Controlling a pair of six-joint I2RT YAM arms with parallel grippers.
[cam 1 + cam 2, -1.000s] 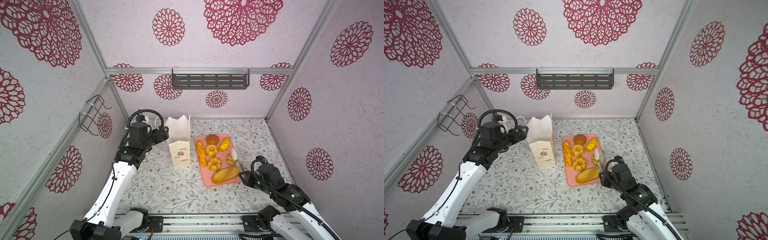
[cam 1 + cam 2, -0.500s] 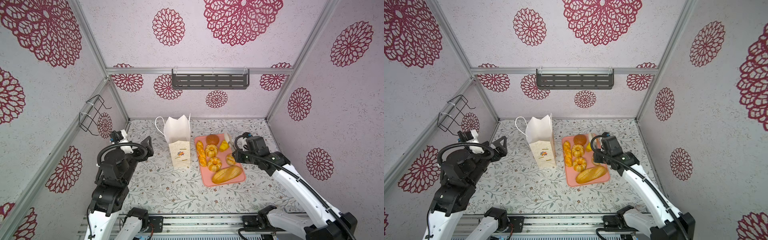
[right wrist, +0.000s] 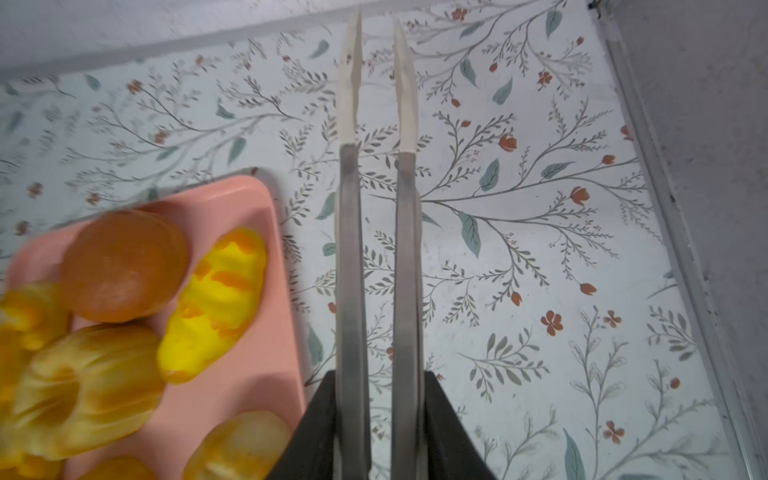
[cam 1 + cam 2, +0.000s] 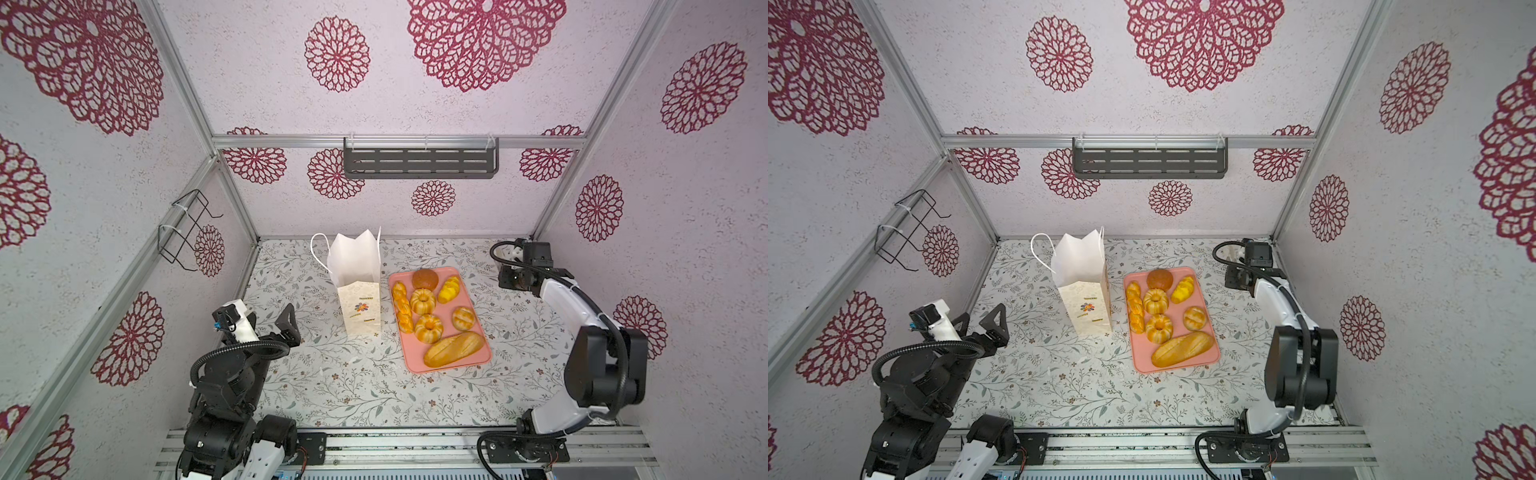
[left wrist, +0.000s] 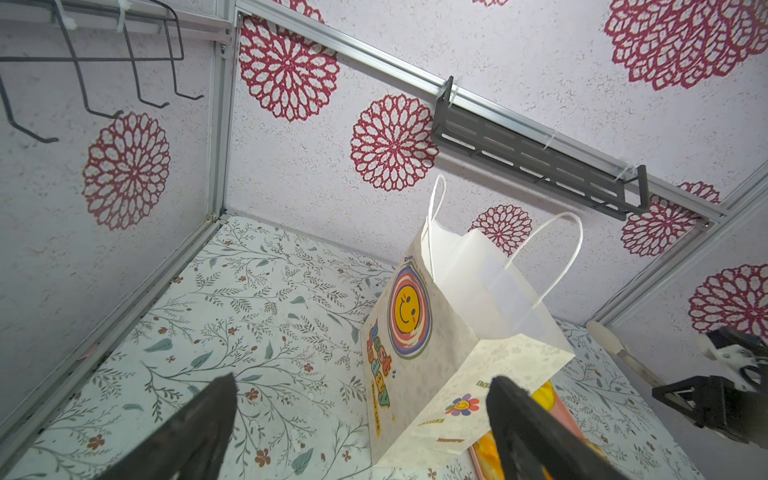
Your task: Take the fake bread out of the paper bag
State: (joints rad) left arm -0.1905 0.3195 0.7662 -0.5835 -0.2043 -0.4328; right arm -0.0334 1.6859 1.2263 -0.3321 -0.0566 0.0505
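**Left arm.** In both top views my left arm [image 4: 230,374] sits folded at the near left corner, elbow tucked low and wrist raised toward the paper bag [image 4: 359,307]. The left gripper [image 4: 982,316] is spread to its full width and empty, well apart from the bag. In the left wrist view its two black fingers [image 5: 199,424] frame the floral table [image 5: 249,311], with the bag standing ahead of them.

**Right arm.** My right arm [image 4: 577,307] rises from its base at the near right and bends at a high elbow. Its forearm stretches toward the far right corner, wrist tipped down. In the right wrist view the right gripper [image 3: 380,415] is pressed together on a pair of tongs [image 3: 351,249]. The two tong arms run side by side with a narrow gap and nothing between them. Their cream tips [image 3: 347,83] point at the foot of the rear wall, over bare table just past the far corner of the pink tray [image 3: 253,203].

**Task items.** The bag stands upright, mouth open, just beside the tray's left edge. The fake bread [image 4: 1183,349] lies on the tray, and I count seven pieces:
- a long loaf [image 4: 454,349]
- two ring cakes [image 4: 422,301]
- a braided stick [image 4: 402,307]
- two round buns [image 4: 424,279]
- a yellow roll [image 4: 449,289]

I cannot see to the bottom of the bag.
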